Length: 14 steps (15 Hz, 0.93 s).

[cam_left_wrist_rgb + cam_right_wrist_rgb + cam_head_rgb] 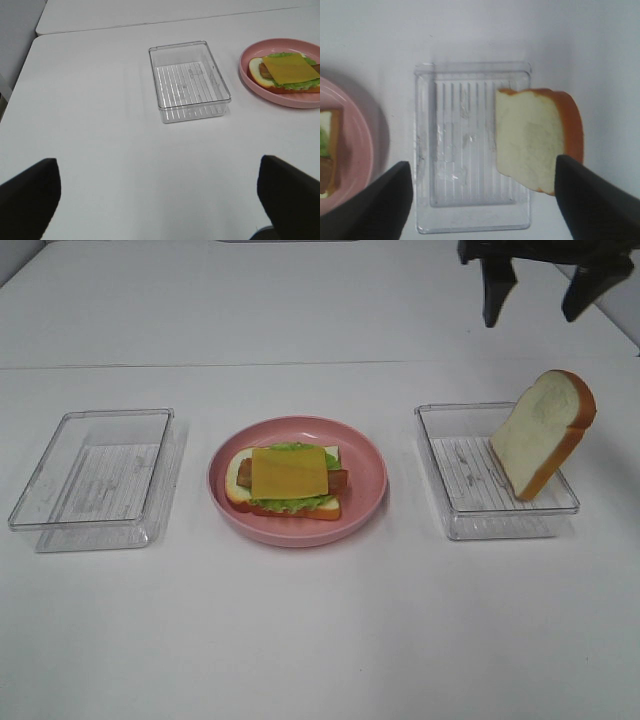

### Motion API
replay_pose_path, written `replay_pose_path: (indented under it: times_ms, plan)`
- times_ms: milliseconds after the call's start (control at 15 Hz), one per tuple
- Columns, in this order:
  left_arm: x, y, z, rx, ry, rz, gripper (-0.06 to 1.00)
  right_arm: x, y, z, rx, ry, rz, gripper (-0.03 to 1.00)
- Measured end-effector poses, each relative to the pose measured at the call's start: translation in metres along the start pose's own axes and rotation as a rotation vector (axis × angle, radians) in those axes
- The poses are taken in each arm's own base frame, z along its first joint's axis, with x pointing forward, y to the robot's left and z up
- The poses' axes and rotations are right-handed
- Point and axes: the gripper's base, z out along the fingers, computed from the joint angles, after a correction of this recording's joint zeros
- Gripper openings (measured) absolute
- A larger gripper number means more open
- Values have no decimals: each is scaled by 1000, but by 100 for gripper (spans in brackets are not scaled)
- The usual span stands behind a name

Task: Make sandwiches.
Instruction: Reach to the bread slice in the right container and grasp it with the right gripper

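Observation:
An open sandwich (288, 480) lies on the pink plate (300, 538): a bread slice, green lettuce, a bacon strip and a yellow cheese square on top. A second bread slice (543, 432) stands tilted in the right clear tray (455, 490), leaning on its right wall. My right gripper (532, 315) hangs open and empty high above and behind that slice; its wrist view shows the slice (532, 137) between the spread fingers (375, 200). My left gripper (160, 200) is open and empty, well back from the left tray (187, 82) and the sandwich (287, 70). It is outside the exterior view.
An empty clear tray (95, 480) sits left of the plate. The white table has a seam running across behind the trays. The plate's rim (360, 165) shows in the right wrist view beside the right tray (455, 135).

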Motion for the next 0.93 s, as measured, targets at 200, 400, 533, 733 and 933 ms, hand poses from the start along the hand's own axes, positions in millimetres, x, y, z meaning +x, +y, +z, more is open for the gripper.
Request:
replay_pose_path:
  times_ms: [200,400,533,733,933]
  plan:
    - [0,0,0,0,0,0,99,-3,-37,15,-59,53,49,77]
    - [0,0,0,0,0,0,99,-7,-69,44,-105,116,76,77]
    - [0,0,0,0,0,0,99,-8,-71,67,-125,166,37,77]
    - [0,0,0,0,0,0,99,-7,-70,100,-129,238,15,77]
    - [0,0,0,0,0,0,99,-6,-69,115,-135,272,13,73]
